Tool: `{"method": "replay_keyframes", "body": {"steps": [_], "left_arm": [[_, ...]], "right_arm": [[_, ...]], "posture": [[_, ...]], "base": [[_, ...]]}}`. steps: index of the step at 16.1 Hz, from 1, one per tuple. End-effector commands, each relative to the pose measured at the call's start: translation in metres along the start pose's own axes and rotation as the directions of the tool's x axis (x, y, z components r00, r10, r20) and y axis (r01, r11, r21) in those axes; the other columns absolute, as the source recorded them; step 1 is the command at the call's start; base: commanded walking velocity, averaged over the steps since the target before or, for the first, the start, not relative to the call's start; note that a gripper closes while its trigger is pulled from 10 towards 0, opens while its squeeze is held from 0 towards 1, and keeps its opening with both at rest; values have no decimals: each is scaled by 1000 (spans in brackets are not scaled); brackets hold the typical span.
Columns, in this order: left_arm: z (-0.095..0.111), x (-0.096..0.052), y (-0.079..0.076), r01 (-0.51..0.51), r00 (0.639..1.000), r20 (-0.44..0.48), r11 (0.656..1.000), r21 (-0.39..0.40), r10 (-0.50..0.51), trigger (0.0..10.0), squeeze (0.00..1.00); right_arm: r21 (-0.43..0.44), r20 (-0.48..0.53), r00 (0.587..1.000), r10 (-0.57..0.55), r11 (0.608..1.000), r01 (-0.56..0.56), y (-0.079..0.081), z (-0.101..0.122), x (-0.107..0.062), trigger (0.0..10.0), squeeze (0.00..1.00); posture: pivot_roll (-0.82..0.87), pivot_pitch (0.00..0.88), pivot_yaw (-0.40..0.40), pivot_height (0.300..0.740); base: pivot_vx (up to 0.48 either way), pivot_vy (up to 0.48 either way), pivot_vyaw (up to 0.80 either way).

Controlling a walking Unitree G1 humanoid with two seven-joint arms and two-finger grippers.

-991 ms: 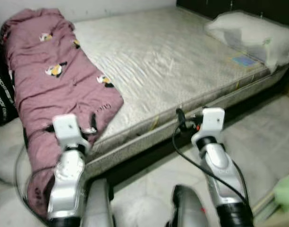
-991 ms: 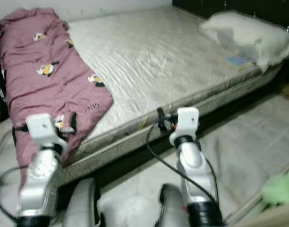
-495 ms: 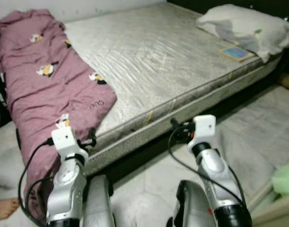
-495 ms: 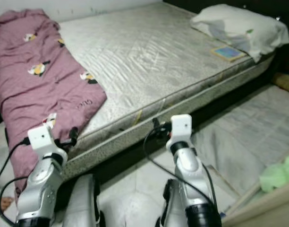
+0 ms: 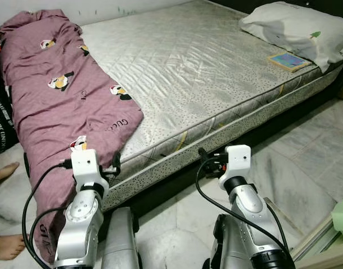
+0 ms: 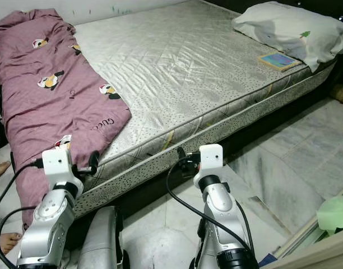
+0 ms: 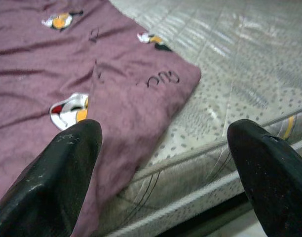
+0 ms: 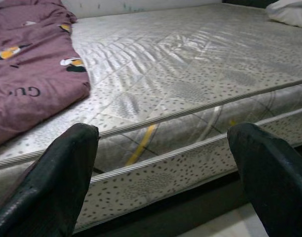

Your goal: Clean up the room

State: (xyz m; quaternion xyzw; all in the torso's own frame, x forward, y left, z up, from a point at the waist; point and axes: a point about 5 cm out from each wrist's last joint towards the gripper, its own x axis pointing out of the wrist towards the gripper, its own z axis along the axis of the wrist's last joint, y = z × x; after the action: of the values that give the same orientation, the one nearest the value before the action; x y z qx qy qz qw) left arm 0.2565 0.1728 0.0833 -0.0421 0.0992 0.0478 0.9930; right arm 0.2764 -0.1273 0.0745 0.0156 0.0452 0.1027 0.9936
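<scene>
Left eye view: a maroon quilt [image 5: 65, 106] lies along the bare mattress's [image 5: 199, 73] left side, its end hanging over the near edge. Left wrist view: left gripper [image 7: 163, 163], fingers spread, faces the quilt. Right wrist view: right gripper [image 8: 163, 173], fingers apart, faces the mattress edge.

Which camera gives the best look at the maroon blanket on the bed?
The left eye view shows the maroon blanket whole, from the mattress top down over its edge toward the floor. The right eye view shows much the same. Both wrist views catch just its corner, seen past open black fingers.
</scene>
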Motion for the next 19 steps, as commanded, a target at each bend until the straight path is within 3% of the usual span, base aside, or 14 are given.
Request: {"method": "replay_keyframes", "body": {"steps": [1, 3, 8, 19], "left_arm": [[7, 0, -2, 13, 1000, 21, 1000, 2, -13, 10000, 0], [8, -1, -7, 23, 999, 24, 1000, -10, -23, 10000, 0], [12, 4, -12, 24, 999, 25, 999, -42, -23, 10000, 0], [12, 8, -13, 4, 1000, 19, 997, -71, -3, 10000, 0]], "right_arm": [[12, 1, 1000, 16, 1000, -16, 1, 3, 0, 10000, 0], [10, 7, 999, 37, 999, -37, 1, 8, -2, 10000, 0], [-1, 0, 999, 36, 999, -36, -6, 12, 0, 10000, 0], [-30, -10, 998, 68, 997, -69, -7, 14, 1, 10000, 0]], "posture": [[-11, 39, 31, 546], [-28, 70, 20, 546], [-45, 79, 12, 546], [-52, 75, -3, 546]], "base": [[0, 0, 0], [0, 0, 0], [0, 0, 639], [0, 0, 85]]}}
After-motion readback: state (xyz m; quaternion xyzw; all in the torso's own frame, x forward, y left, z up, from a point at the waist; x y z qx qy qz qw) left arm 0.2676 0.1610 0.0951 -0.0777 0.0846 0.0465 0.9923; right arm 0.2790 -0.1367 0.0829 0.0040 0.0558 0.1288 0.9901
